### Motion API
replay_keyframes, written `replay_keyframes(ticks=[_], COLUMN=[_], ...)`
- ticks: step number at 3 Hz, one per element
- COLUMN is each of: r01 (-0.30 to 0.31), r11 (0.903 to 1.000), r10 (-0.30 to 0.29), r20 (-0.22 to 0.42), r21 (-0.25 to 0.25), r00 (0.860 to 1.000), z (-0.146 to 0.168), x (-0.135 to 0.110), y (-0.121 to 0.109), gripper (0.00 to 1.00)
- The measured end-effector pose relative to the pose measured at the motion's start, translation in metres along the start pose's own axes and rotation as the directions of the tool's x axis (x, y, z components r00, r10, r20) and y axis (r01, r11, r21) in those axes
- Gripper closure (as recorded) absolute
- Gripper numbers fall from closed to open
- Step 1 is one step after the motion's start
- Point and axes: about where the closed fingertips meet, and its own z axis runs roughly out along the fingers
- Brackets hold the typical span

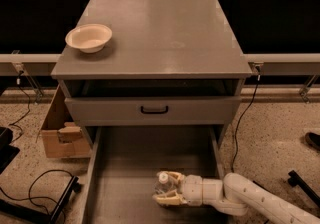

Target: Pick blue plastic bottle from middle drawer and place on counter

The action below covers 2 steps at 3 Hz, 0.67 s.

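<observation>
The blue plastic bottle [162, 183] stands in the open middle drawer [125, 168], near its front right; only its white cap and clear upper body show. My gripper [163, 187] reaches in from the right on a white arm, low inside the drawer, with one cream finger [172, 175] behind the bottle and the other in front of it. The fingers sit close around the bottle. The counter [160, 28] is the flat grey cabinet top above.
A cream bowl [89, 37] sits on the counter's left side. A grey drawer front with a black handle [154, 110] is above the open drawer. A cardboard box [59, 133] and cables lie on the floor to the left.
</observation>
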Motion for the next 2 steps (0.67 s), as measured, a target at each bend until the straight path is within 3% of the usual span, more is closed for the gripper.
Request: replay_keyframes(ticks=[1,2], r01=[-0.055,-0.043], r11=[0.997,0.9927], r10=[0.054,0.043], r20=[0.004,0.003], r21=[0.054,0.112], r00=[0.999,0.999], z=[-0.011,-0.056], x=[-0.025,-0.103], y=[0.008,0.016], gripper=[0.89,1.0])
